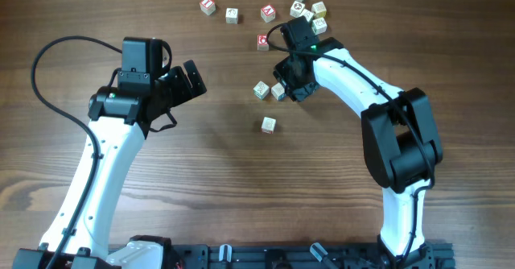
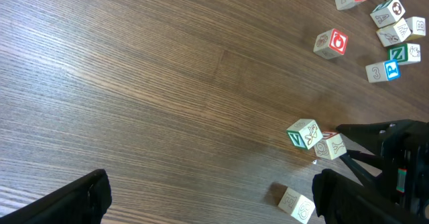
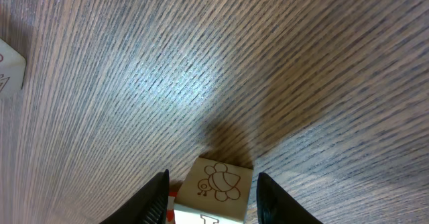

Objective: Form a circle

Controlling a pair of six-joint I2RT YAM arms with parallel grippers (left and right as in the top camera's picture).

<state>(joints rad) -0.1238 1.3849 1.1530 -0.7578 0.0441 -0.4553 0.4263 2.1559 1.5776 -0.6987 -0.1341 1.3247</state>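
The right gripper has a bee cube between its fingers. I cannot tell if it squeezes. The left gripper is wide open.

Bee-picture cube between right pincer fingers, on wood table; second cube at left edge.

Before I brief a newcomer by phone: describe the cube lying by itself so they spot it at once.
Find the right arm's fingers mid-table, with two letter cubes side by side there. Nearer the robot's base sits the lone cube, touching nothing.
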